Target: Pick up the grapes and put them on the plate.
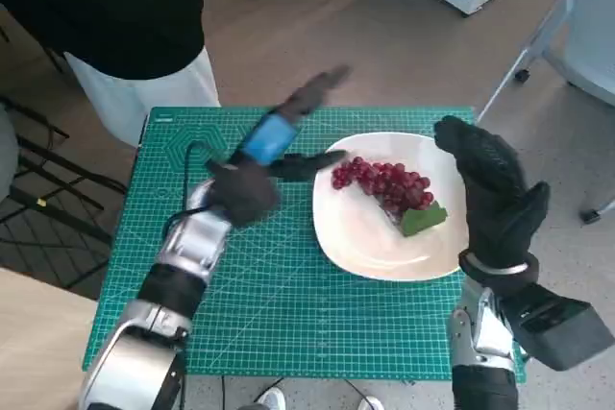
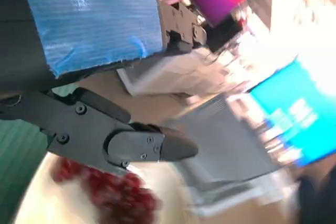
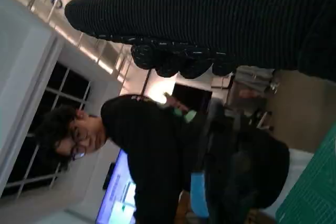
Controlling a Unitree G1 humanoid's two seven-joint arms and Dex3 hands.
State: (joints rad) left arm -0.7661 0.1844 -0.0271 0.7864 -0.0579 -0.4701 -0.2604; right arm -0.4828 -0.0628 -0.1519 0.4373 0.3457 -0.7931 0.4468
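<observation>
The grapes (image 1: 384,182) lie on the white plate (image 1: 357,247), toward its far side. My left hand (image 1: 258,172) hovers just beside the plate's left rim, fingers spread, holding nothing. My right hand (image 1: 492,191) stands upright over its right rim, fingers apart and empty.

pale forearms; left hand (image 1: 252,180) black, blue-taped; right hand (image 1: 495,194) black knitted glove.

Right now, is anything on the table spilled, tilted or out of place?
Nothing stands out. The grapes lie together on the white plate, which sits flat on the green mat. Both hands, left and right, hold nothing.
</observation>
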